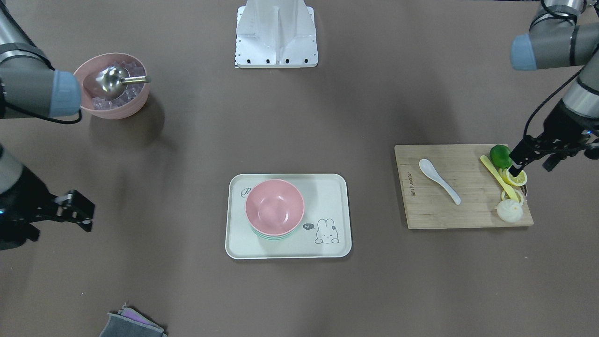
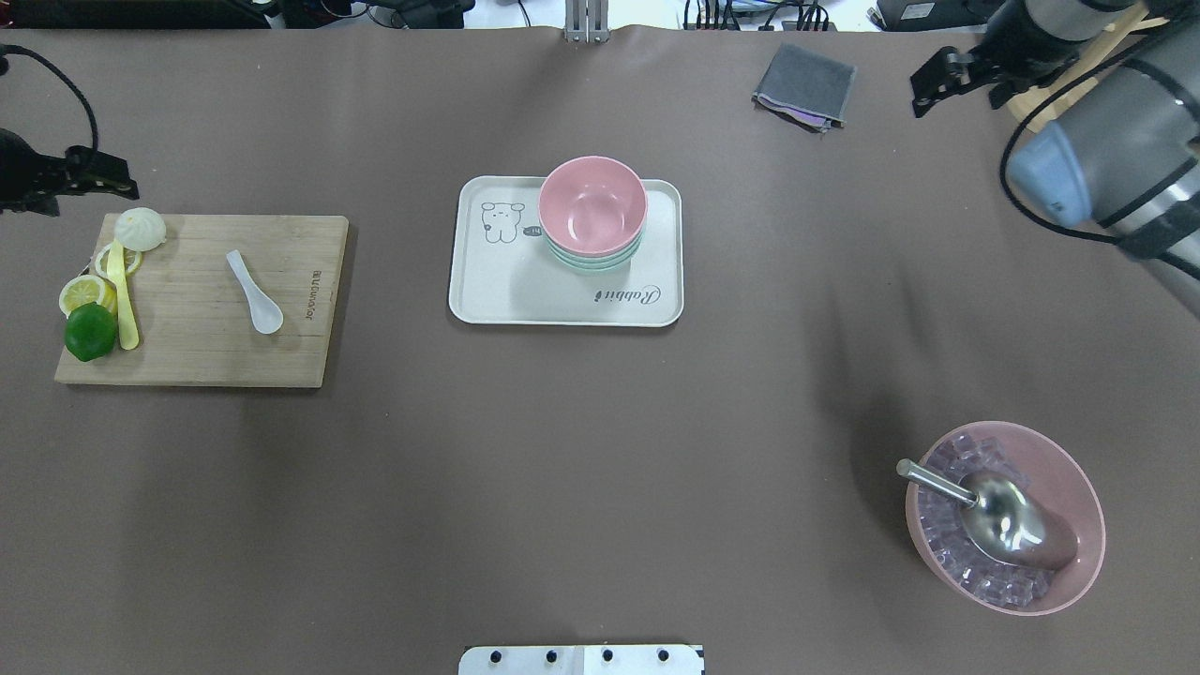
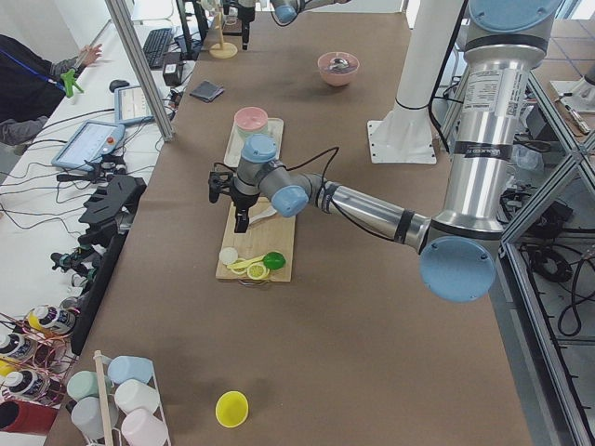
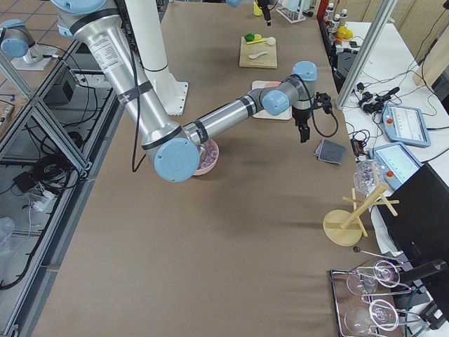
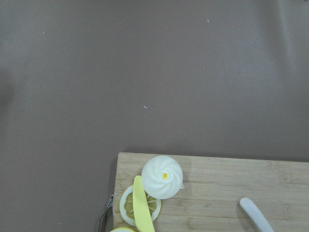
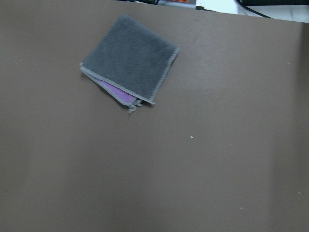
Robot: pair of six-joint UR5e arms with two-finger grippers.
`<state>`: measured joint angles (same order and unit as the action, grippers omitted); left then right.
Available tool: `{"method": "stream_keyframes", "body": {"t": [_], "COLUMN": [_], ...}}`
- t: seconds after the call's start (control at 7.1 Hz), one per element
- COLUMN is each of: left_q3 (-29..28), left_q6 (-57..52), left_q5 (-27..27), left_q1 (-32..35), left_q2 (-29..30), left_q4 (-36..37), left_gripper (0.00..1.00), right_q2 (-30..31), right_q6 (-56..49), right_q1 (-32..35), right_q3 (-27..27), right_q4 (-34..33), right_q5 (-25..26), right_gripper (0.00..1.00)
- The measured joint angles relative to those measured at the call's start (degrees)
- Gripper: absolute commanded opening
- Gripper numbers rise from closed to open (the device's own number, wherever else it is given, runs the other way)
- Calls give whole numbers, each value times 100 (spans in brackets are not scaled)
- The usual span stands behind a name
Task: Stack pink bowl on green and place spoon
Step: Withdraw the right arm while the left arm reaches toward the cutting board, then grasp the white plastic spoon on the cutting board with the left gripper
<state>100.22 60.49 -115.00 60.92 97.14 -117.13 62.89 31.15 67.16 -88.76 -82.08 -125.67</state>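
The pink bowl (image 2: 592,204) already sits nested on the green bowl (image 2: 591,263), only a thin green rim showing under it, on the right half of the tray (image 2: 562,307) at the middle of the surface, so what I reckon is left is the spoon. The white spoon (image 2: 253,302) lies flat on the cutting board (image 2: 197,361) over at the left, handle pointing to the far side and scoop to the near side. The left gripper (image 1: 532,166) hangs just off the board's far-left corner, above the steamed bun (image 2: 141,228), its fingers looking spread with nothing between them. It is the obvious one for the job. I'd have it travel right across the board, clear of the bun, the yellow knife (image 2: 122,300) and the lime (image 2: 91,330), then turn so the fingers straddle the thin handle rather than the slippery scoop. It would need to come down almost to the wood, as the handle lies so low. After that comes a level carry to the tray and a gentle drop inside the pink bowl, without nudging the stack. The right gripper (image 1: 86,216) waits at the far right near the grey cloth (image 2: 804,84), fingers apparently spread and empty.
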Motion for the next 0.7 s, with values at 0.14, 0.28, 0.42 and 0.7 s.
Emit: {"method": "stream_keyframes", "body": {"t": [0.14, 0.28, 0.42, 0.7], "left_q3": [-18, -49, -74, -136], "left_q6": [622, 1168, 1605, 2056], "left_q5": [458, 886, 1293, 1836], "left_q1": [-441, -837, -1178, -1630], "left_q2": [133, 218, 265, 353], "left_q4": [20, 47, 117, 360], "left_gripper": [97, 97, 97, 91], "right_q2": [416, 845, 1255, 1867], "right_q6": [-463, -1055, -1656, -2596], "right_q1": [376, 684, 963, 1446], "right_q3": [-103, -172, -182, -161], "right_q4": [13, 14, 11, -7], "right_q5": [-280, -396, -420, -443], "right_gripper": [100, 100, 100, 100]}}
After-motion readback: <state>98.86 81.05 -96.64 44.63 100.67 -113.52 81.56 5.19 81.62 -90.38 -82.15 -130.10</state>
